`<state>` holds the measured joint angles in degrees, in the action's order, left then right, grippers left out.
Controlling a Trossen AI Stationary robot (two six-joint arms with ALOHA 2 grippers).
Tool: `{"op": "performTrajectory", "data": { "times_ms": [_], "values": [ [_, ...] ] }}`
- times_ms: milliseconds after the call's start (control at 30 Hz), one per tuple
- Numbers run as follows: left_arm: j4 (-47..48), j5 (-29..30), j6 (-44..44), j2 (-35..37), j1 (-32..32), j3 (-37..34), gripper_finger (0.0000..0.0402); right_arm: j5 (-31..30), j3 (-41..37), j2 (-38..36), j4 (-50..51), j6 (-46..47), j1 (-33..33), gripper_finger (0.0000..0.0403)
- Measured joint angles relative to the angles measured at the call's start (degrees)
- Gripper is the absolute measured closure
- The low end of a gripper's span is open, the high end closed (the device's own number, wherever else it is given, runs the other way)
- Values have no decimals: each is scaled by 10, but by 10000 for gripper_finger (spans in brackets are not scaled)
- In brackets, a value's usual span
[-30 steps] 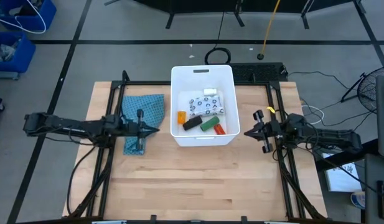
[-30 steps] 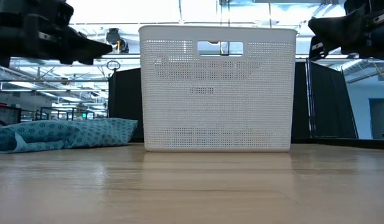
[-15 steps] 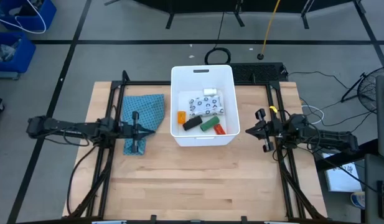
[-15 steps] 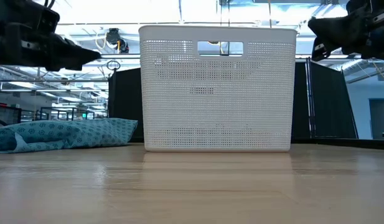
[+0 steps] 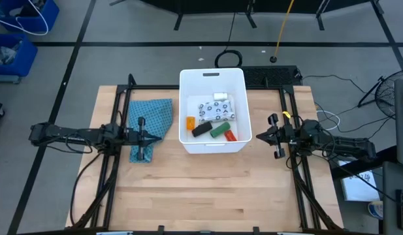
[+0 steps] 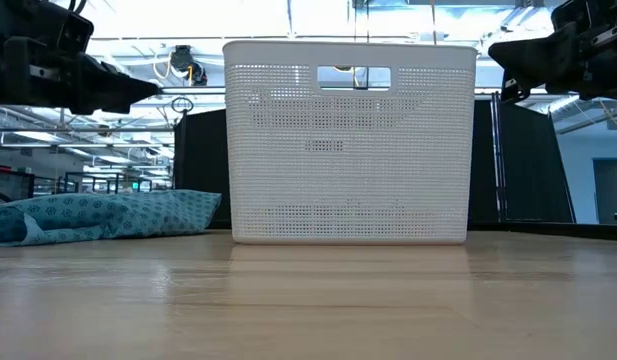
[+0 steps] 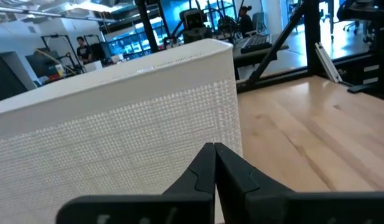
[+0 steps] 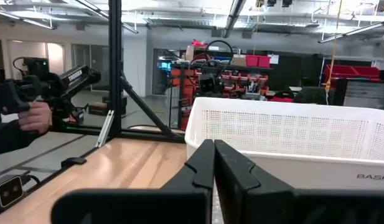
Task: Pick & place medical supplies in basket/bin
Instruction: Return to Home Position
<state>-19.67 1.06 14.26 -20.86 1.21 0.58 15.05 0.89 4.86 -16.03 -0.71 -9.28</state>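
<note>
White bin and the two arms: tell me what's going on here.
Nothing is being carried right now. The white bin sits mid-table with the supplies inside: dotted packet, white roll, orange bottle, black bar, green block and red bottle. The left pincer hangs shut and empty by the teal cloth left of the bin. The right pincer hangs shut and empty on its right, clear of it.

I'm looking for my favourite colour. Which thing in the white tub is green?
The little green block. It lies between the black bar and the red bottle. Nothing else in the tub is green.
</note>
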Motion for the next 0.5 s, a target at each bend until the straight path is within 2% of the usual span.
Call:
{"op": "performTrajectory", "data": {
  "times_ms": [233, 500],
  "values": [
    [1, 2, -18, 0, 0, 0, 390, 0, 0, 0, -6, -2, 0, 403],
    [-2, 32, -10, -1, 0, 0, 376, 0, 0, 0, -49, 16, 0, 403]
  ]
}}
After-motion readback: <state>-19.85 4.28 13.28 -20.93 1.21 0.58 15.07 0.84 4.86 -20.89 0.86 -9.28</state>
